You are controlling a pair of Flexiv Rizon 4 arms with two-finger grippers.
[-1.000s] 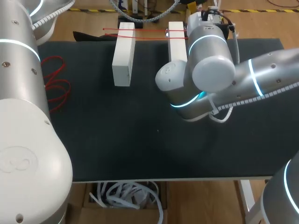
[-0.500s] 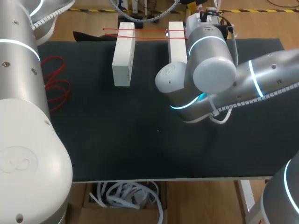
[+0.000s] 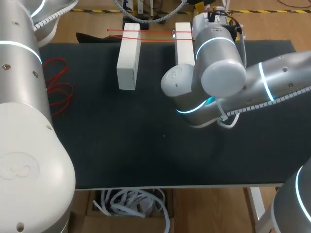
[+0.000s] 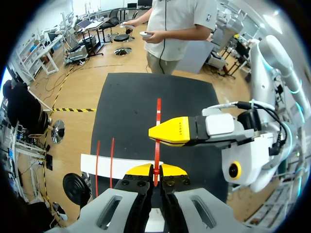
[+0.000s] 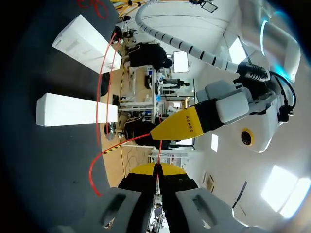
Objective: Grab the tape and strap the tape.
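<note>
the left tool point(image 4: 155, 171) and the right tool point(image 5: 158, 170) are each clamped on the red tape point(image 4: 158, 109), which runs across two white blocks point(image 3: 129, 56) on the bench point(image 3: 146, 145). the strapping seems in hand; next, probably, one tool must pull the tape tight.

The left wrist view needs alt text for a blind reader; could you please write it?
The left end effector is shut on a strand of red tape that runs ahead over the black table. The right end effector meets the same strand just ahead. Under them lies a white block crossed by two more strands.
</note>
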